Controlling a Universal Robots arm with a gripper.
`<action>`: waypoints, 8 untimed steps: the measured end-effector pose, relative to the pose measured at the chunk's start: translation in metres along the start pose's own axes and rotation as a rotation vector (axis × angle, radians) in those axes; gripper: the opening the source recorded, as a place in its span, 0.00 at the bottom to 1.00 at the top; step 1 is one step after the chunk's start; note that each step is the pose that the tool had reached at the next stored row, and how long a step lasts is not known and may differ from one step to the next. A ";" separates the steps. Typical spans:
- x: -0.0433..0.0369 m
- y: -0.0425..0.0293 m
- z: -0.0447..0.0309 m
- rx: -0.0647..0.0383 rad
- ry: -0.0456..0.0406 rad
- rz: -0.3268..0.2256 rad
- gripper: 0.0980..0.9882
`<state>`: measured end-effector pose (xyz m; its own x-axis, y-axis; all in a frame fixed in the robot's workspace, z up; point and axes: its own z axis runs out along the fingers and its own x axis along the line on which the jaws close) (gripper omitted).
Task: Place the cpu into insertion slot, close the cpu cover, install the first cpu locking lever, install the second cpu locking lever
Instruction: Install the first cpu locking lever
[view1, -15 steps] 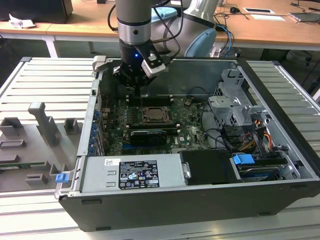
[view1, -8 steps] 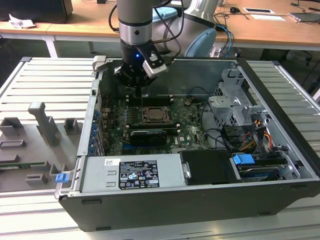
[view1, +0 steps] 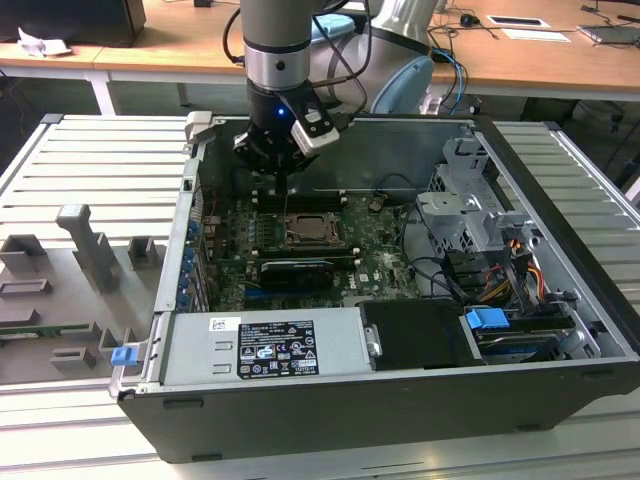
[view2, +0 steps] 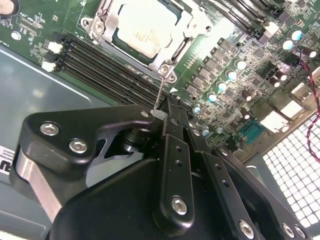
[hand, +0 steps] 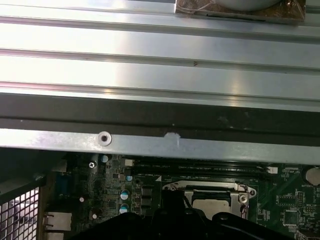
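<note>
Open computer case (view1: 560, 330), blue clip (view1: 488, 322), grey fixtures (view1: 90, 245).

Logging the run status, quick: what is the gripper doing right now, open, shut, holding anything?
Gripper: shut on a thin metal locking lever beside the cpu cover; the cpu already sits under that cover.

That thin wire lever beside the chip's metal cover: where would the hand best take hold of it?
Probably at the free end of the thin wire lever, which stands off the green motherboard beside the cpu cover. It is slim, so the hand would pinch it across its width, coming from above on the memory-slot side. The rest lies close to the cover's frame.
</note>
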<state>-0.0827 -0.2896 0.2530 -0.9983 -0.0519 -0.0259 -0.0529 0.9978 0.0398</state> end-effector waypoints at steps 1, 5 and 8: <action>-0.0009 -0.0001 0.0000 0.000 0.0000 0.000 0.01; -0.0037 -0.0002 0.0004 0.000 -0.0001 0.000 0.01; -0.0098 -0.0006 0.0011 0.000 0.0000 0.000 0.01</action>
<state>-0.0728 -0.2896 0.2521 -0.9983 -0.0520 -0.0259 -0.0530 0.9978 0.0398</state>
